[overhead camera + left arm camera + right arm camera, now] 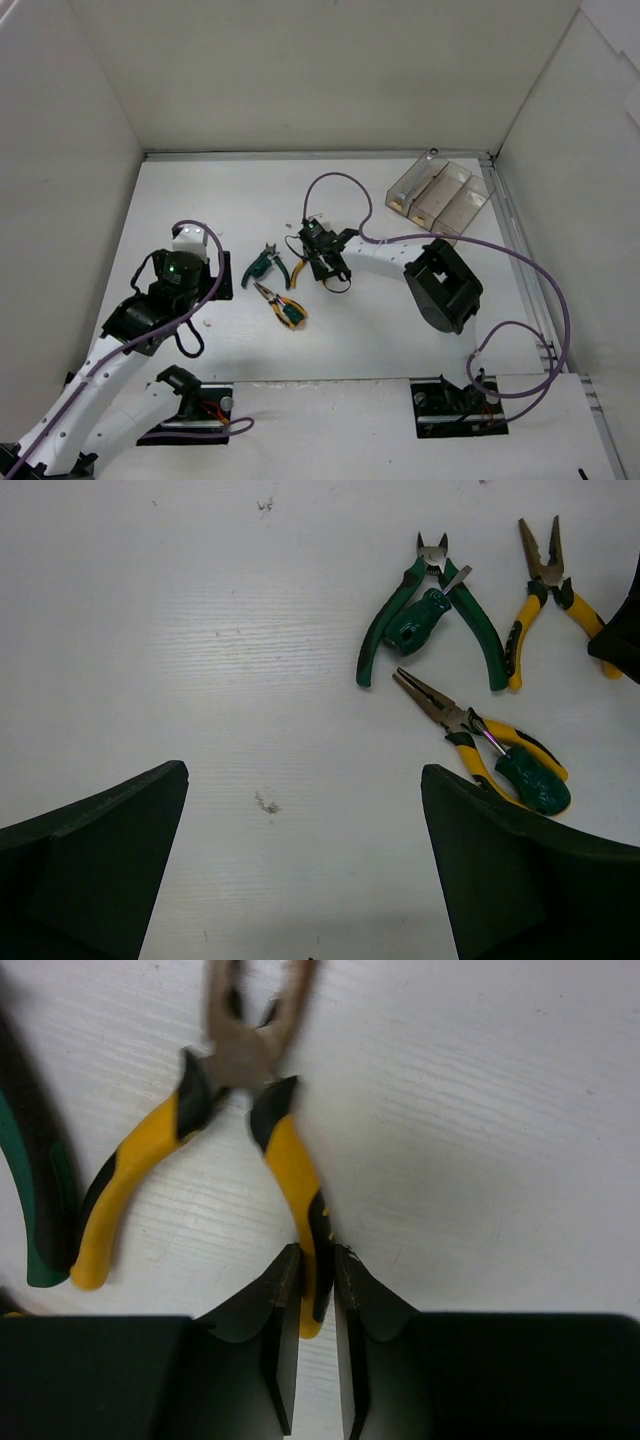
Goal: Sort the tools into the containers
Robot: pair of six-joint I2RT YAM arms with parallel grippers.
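Yellow-handled pliers (pixel 150 1150) lie on the white table with their handles spread. My right gripper (pixel 318 1260) is shut on one of those handles, low at the table; it shows in the top view (pixel 325 262) at the centre. Green-handled pliers (pixel 440 610) lie just left of them, with a small green stubby tool (pixel 412 625) between their handles. Long-nose yellow-handled pliers (pixel 450 715) lie nearer, with a green-handled tool (pixel 532 783) on them. My left gripper (pixel 303 775) is open and empty over bare table, left of the tools. No silver wrench shows.
The clear brownish divided tray (pixel 440 195) stands at the back right against the wall corner. White walls close in the table on three sides. A purple cable (pixel 340 182) loops above the right wrist. The arm bases (pixel 455 405) sit at the near edge.
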